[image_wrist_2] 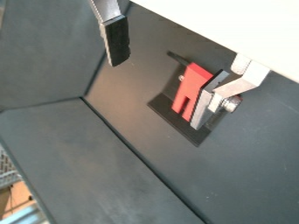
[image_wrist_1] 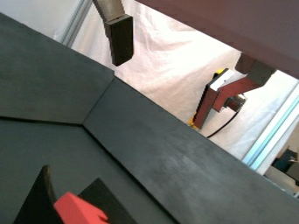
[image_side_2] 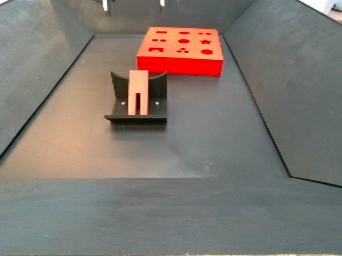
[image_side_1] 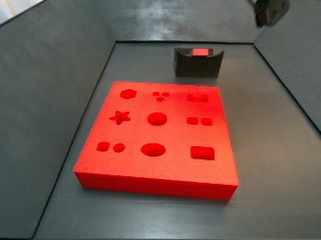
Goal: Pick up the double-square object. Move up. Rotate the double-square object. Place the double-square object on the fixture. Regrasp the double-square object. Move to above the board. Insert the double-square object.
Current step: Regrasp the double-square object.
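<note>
Dark grey table (image_side_2: 201,140) with sloping walls carries everything. On it the double-square object (image_side_2: 139,88) rests in the notch of the fixture (image_side_2: 135,118), its red top showing above the dark holder in both side views. Well apart lies the board (image_side_1: 157,131), its recesses unfilled. High above, the gripper (image_wrist_2: 176,61) holds nothing, its jaws spread wide, one finger (image_wrist_2: 114,39) clearly visible.

- My gripper (image_wrist_2: 170,66) has silver plate fingers (image_wrist_2: 114,31) with dark pads.
- The double-square object (image_wrist_2: 188,90) is red.
- The fixture (image_side_2: 136,104) is dark grey-black.
- The board (image_side_1: 158,138) is bright red, patterned with recessed circles, star, squares.
</note>
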You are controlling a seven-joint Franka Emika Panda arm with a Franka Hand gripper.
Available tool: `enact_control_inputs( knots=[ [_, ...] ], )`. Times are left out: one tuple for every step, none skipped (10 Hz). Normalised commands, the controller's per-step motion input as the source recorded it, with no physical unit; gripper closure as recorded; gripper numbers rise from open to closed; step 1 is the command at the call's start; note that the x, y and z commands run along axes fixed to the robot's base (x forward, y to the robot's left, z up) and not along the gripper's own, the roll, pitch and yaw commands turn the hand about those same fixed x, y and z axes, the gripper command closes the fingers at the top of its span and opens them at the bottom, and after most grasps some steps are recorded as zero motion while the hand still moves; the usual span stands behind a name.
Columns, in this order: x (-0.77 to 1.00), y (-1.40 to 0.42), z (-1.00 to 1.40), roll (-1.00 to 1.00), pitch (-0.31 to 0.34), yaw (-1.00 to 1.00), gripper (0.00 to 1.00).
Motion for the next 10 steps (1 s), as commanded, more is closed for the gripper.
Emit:
enact_control_inputs(
  knots=[
    [0.04, 0.07, -1.0, 0.15, 0.119, 0.23, 0.0],
    [0.06, 0.06, -1.0, 0.13, 0.051, 0.23, 0.0],
    [0.07, 0.06, -1.0, 0.12, 0.004, 0.22, 0.0],
    [0.08, 0.05, -1.0, 0.11, -0.043, 0.2, 0.0],
    [0.09, 0.05, -1.0, 0.1, -0.097, 0.16, 0.0],
    [0.1, 0.05, -1.0, 0.09, -0.128, 0.12, 0.0],
    [0.1, 0.04, -1.0, 0.08, -0.149, 0.08, 0.0],
    [0.11, 0.04, -1.0, 0.08, -0.15, 0.04, 0.0],
    [0.11, 0.03, -0.91, 0.09, -0.144, 0.01, 0.0],
    [0.09, 0.02, -0.71, 0.09, -0.118, -0.03, 0.0]
  ],
)
